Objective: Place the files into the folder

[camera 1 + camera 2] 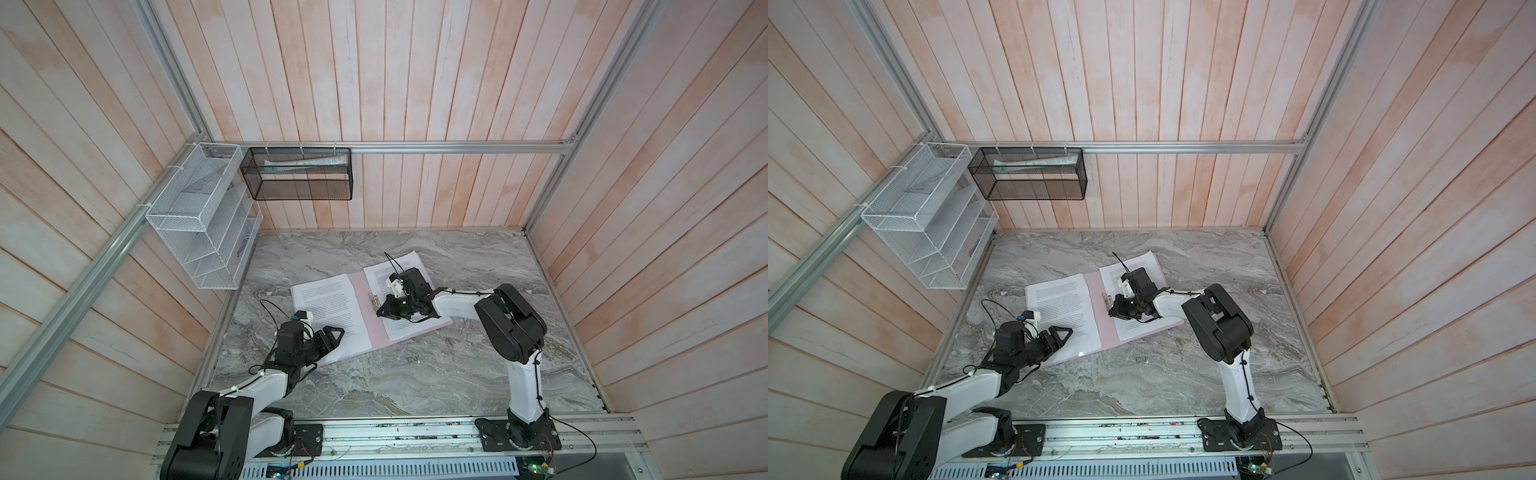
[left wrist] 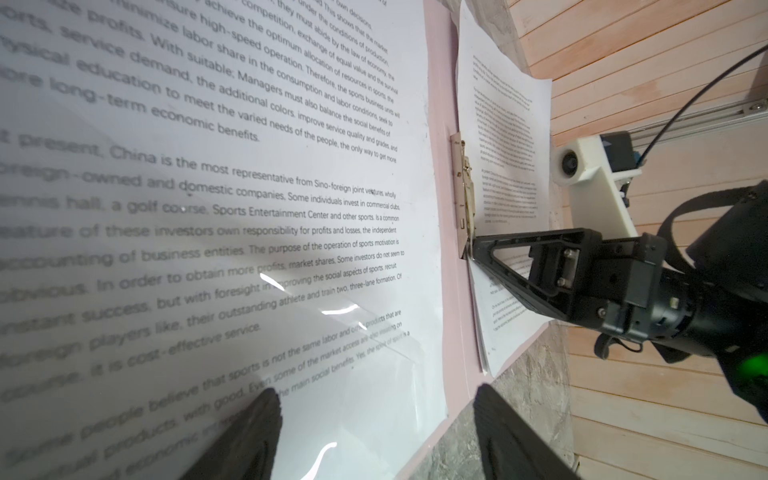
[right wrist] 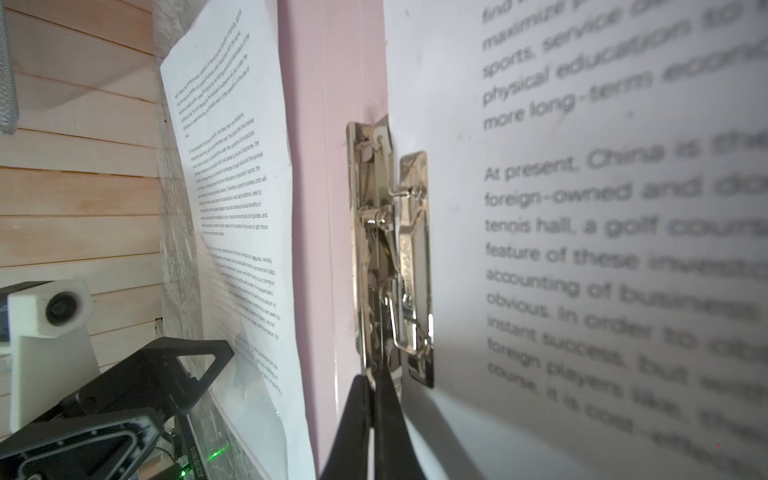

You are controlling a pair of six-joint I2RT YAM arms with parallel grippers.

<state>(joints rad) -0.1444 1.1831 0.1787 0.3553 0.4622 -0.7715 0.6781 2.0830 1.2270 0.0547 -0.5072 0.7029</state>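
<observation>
The pink folder lies open on the marble table. One file covers its left half and looks glossy in the left wrist view. Another file lies on the right half, tucked at the metal clip along the spine. My right gripper is shut on the near end of that clip, with a thin metal tab between its tips. My left gripper stands open low over the near corner of the left file, holding nothing.
A white wire rack and a black mesh basket with rolled papers hang on the back left walls. Wooden plank walls enclose the table on three sides. An aluminium rail with both arm bases runs along the front edge.
</observation>
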